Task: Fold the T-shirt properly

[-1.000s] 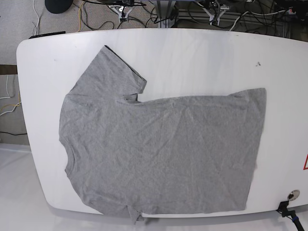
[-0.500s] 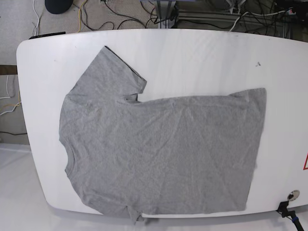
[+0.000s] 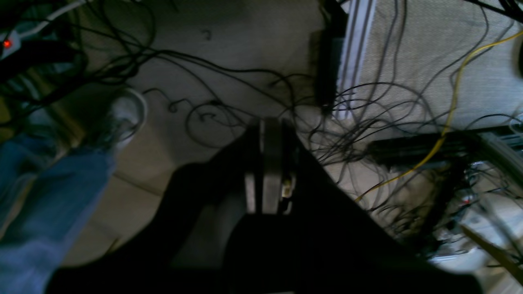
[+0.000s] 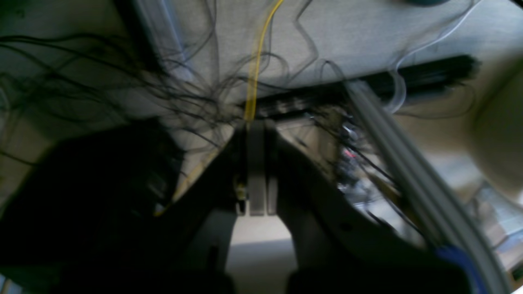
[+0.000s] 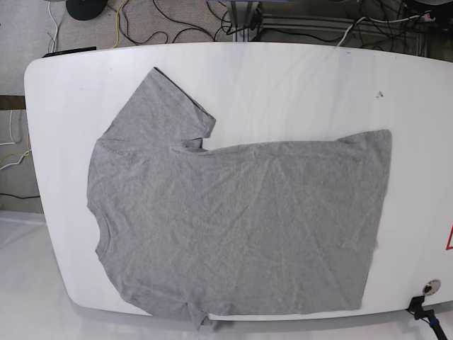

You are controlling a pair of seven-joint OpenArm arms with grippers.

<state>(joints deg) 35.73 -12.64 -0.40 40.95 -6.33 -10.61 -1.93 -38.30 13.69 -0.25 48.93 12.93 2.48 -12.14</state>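
T-shirt (image 5: 233, 227) is lying flat, plain grey side up, on the white table (image 5: 297, 85), showing no readable writing. Left pincer (image 3: 267, 122) and right pincer (image 4: 255, 124) are pressing together, gripping nothing, above tangled floor cables (image 3: 229, 81).

A white table (image 5: 283, 78) with rounded corners fills most of the base view, standing on pale grey carpet (image 5: 28, 28). Behind its far edge black cables (image 5: 191, 18) and 1 yellow cable (image 5: 117, 21) tangle across the floor. The left wrist view shows a shoe (image 3: 126, 112) and blue jeans leg (image 3: 49, 204) among cables.
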